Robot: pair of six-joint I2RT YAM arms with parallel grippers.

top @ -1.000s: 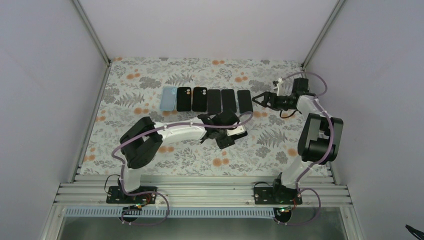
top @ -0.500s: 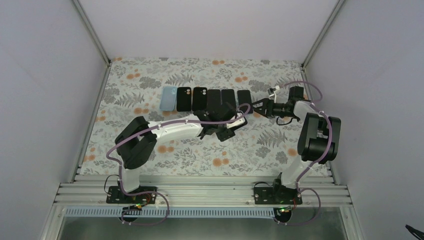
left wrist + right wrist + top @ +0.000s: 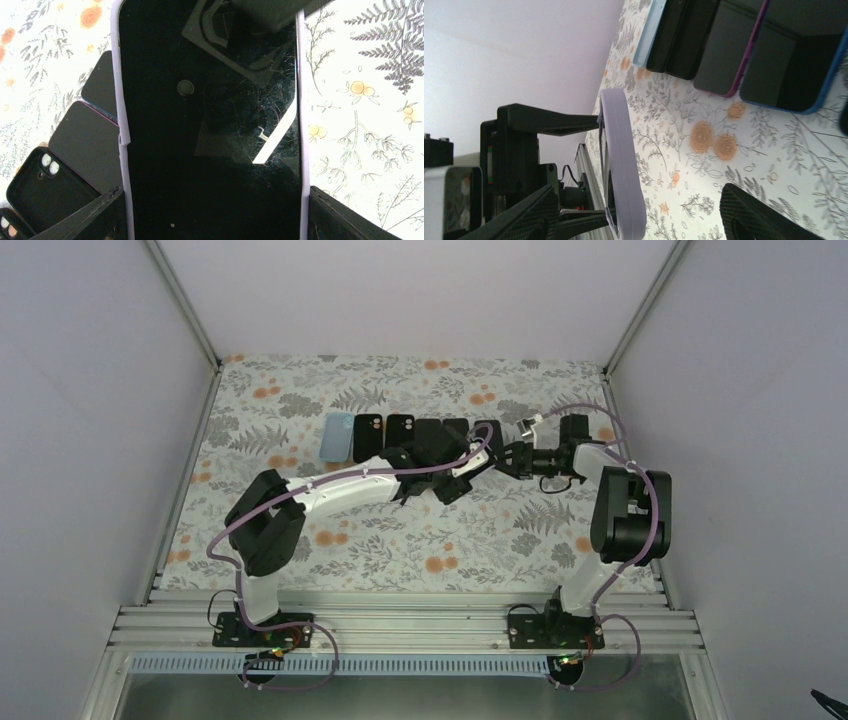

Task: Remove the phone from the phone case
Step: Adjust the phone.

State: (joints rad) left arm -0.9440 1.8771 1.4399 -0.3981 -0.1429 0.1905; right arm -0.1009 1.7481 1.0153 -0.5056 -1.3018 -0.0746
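A black-screened phone (image 3: 210,125) sits in a lavender phone case (image 3: 121,100). My left gripper (image 3: 212,210) is shut on the cased phone's long sides, with a finger (image 3: 345,217) against each edge. In the top view the left gripper (image 3: 452,472) holds it above the mat, next to the row of phones. My right gripper (image 3: 505,458) faces the phone's free end. In the right wrist view the case (image 3: 621,165) stands edge-on between the fingers of my right gripper (image 3: 639,195). Those jaws are open, with a clear gap to the right finger (image 3: 764,215).
Along the back of the floral mat (image 3: 300,390) lies a row of phones and cases: a light blue case (image 3: 337,436), two black cases (image 3: 368,437) with camera cutouts, then dark phones (image 3: 719,55). Grey walls and metal posts enclose the mat.
My left arm has carried the cased phone up and back toward the row. The right gripper has moved left to the phone's end and its jaws have narrowed.
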